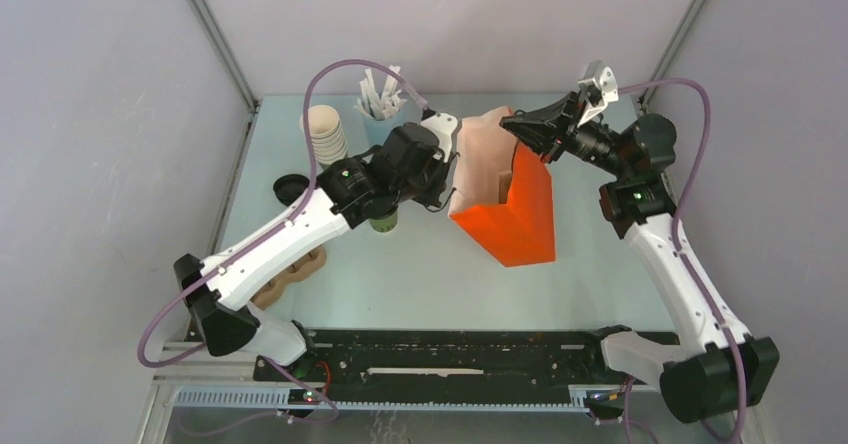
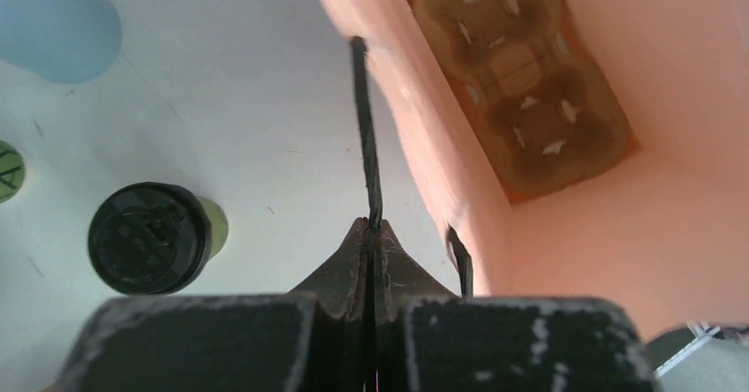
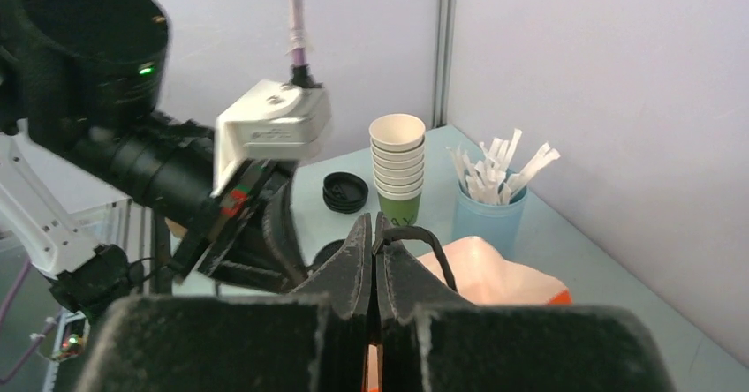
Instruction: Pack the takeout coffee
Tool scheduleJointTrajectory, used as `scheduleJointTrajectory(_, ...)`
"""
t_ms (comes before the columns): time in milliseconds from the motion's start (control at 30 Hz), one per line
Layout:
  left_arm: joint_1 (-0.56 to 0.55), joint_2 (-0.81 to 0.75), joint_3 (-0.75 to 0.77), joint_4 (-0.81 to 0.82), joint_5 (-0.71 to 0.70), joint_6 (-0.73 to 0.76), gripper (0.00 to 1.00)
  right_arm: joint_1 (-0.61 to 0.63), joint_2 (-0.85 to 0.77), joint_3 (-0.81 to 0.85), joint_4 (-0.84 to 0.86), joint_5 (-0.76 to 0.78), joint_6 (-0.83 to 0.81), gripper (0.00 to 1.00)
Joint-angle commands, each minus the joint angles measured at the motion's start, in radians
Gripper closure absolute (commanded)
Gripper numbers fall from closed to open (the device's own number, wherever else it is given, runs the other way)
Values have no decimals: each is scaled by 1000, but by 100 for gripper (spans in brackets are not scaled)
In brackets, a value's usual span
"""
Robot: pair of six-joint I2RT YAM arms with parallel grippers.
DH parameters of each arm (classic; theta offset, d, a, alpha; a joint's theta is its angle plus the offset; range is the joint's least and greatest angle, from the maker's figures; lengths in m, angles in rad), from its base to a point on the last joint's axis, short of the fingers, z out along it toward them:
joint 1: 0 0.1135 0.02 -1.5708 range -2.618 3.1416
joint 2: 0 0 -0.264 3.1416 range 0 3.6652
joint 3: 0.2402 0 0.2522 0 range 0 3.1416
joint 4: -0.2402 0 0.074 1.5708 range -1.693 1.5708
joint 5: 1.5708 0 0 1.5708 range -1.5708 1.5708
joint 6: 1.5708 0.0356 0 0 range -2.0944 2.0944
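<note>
Orange bag (image 1: 520, 214) is spread between the left hand (image 2: 372, 226) and right hand (image 3: 374, 226), each clenched on what looks like a thin black handle (image 2: 364, 127), so hold both taut and apart, since the lidded coffee (image 2: 148, 237) stands on the table (image 2: 283, 101) just left of it.

Top view: coffee (image 1: 384, 224) mostly hidden under left arm (image 1: 300, 226); tray (image 1: 308, 261) half covered too. Left wrist: blue cup (image 2: 53, 21) cut by frame edge.

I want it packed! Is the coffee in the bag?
Out. The lidded coffee cup stands on the table, outside the orange bag.
</note>
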State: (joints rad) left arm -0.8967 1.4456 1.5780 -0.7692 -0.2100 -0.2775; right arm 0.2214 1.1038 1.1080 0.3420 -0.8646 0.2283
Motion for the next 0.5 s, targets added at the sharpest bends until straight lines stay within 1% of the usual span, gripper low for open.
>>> scheduleJointTrajectory(0,-33,18,-51,117,11,7,100,-38,111,36,225,-51,29,100)
scheduleJointTrajectory(67,-43,40,-50,137,21,7,100,-47,180,73,281,-39,91,100)
scheduleJointTrajectory(167,-51,64,-46,152,65,9,100,-54,276,157,261,-51,141,100)
scheduleJointTrajectory(233,-51,78,-60,155,122,15,100,-51,309,177,223,-76,135,100)
scheduleJointTrajectory(300,-51,99,-65,145,155,24,100,-46,319,178,156,-85,95,100)
scheduleJointTrajectory(400,-51,138,-59,112,173,36,100,-41,331,171,89,-130,66,100)
scheduleJointTrajectory(467,-50,146,-96,106,168,37,100,-34,324,148,64,-139,53,100)
